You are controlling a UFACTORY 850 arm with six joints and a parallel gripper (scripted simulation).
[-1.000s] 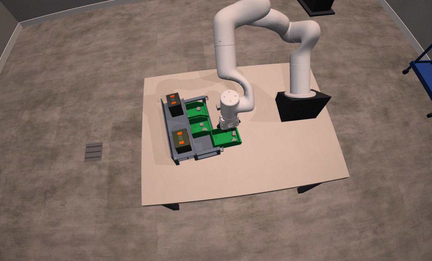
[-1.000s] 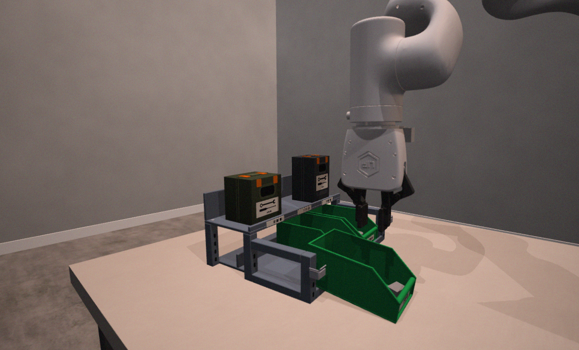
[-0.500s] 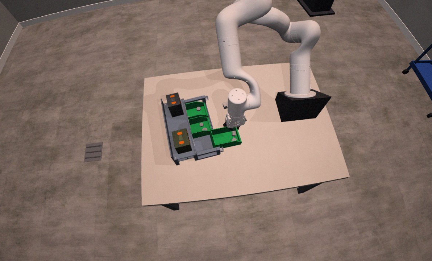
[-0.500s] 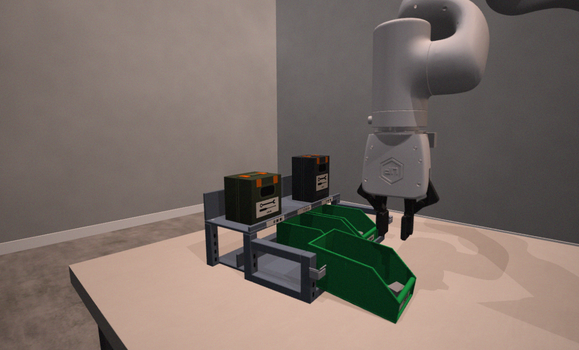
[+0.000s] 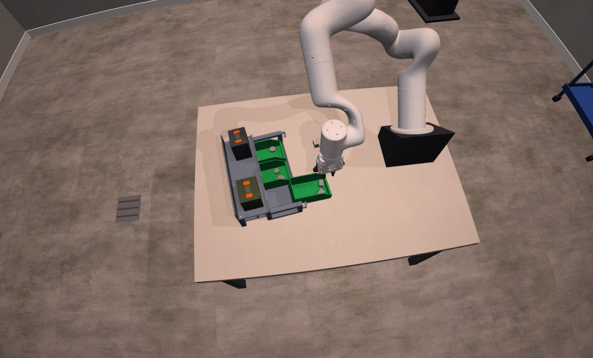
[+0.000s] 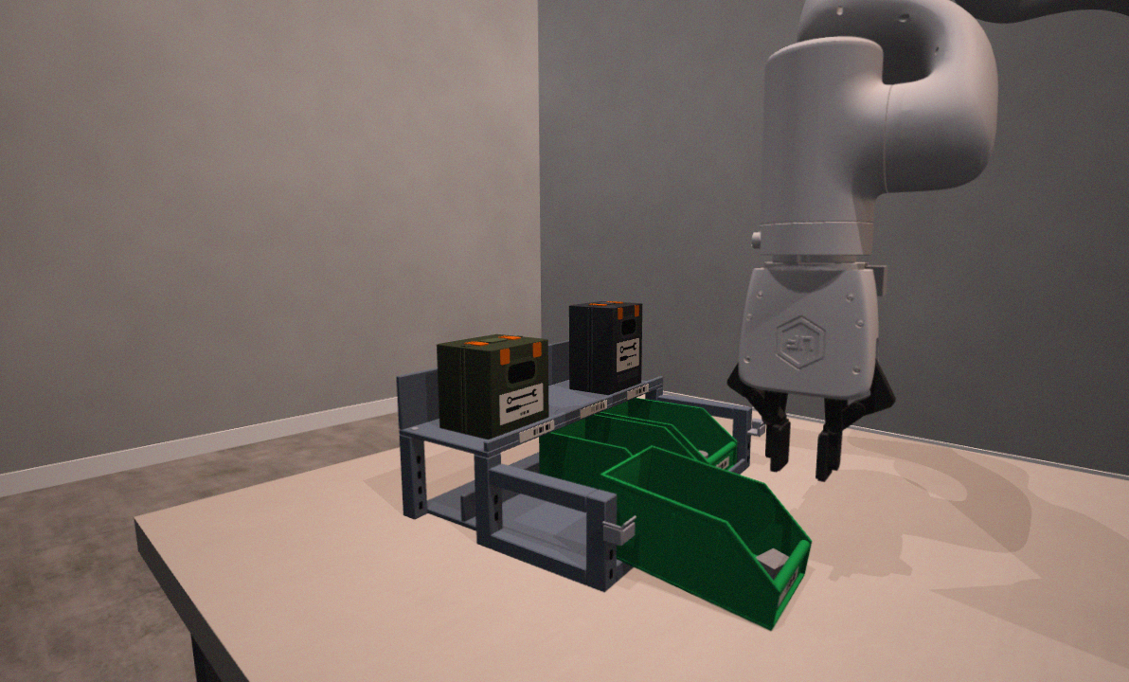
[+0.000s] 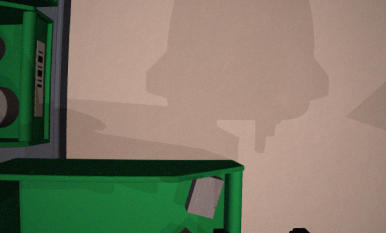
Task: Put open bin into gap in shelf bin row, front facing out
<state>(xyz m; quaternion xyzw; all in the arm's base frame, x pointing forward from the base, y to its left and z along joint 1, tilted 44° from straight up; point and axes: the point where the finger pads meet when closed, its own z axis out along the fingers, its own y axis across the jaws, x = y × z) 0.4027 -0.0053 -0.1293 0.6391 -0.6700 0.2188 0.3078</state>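
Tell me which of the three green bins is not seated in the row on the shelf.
The green bin nearest the gripper: it juts out in front of the shelf, while the other two sit side by side.

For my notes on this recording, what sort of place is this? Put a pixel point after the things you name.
Probably a robot workcell or lab: an arm on a black pedestal (image 5: 394, 155), a shelf of green bins, and a blue cart (image 5: 590, 111).
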